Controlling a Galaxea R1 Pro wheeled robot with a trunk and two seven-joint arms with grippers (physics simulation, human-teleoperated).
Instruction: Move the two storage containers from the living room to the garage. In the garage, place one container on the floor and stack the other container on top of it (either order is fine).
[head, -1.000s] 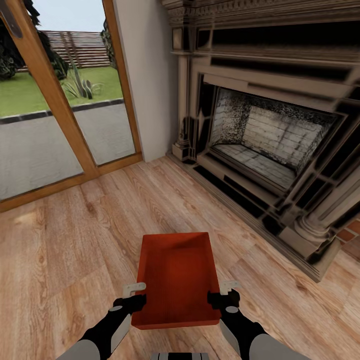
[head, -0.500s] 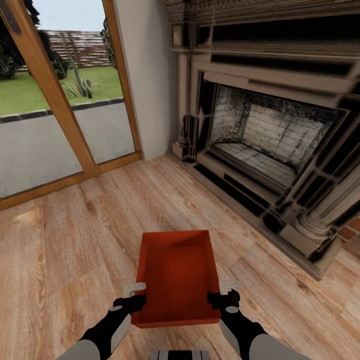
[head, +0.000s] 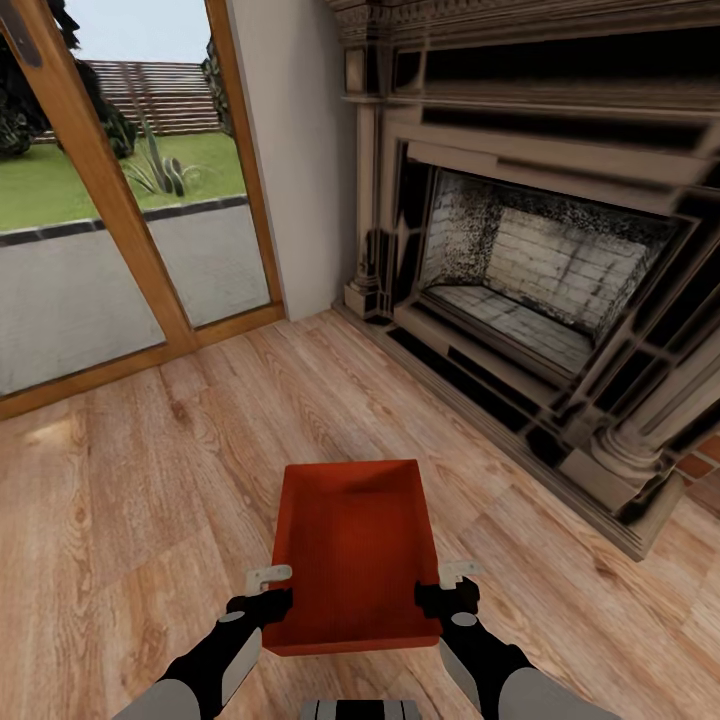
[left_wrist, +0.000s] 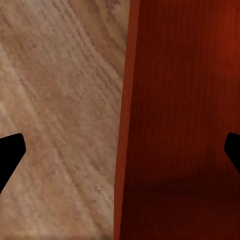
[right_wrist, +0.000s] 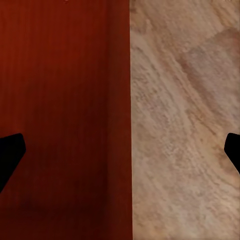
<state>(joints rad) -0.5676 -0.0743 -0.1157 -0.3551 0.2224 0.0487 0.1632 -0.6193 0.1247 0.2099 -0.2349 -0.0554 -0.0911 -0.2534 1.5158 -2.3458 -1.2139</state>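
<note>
Clearly the robot is in the living room, facing a fireplace (head: 540, 290) that serves as the landmark. Far to the left of the fireplace, glass doors (head: 120, 200) look out on a lawn. Nearer, down and left of the hearth, one orange-red bin (head: 352, 550) rests on the wood floor (head: 130, 480), its long sides running away from the robot.

The left claw (head: 268, 590) sits at the bin's left wall, close to the near corner; in the left wrist view that thin wall (left_wrist: 125, 125) runs between the two dark fingertips (left_wrist: 10, 152), one outside over the floorboards and one inside the bin. The right claw (head: 448, 588) mirrors it on the right wall (right_wrist: 129, 125), also straddling the rim. Closing on both long walls near one end would probably let the arms share the load and keep the bin level for the drive to the garage.

Each claw looks spread fairly wide, and the fingers do not yet press the walls. The second bin and the garage are yet to be reached.
</note>
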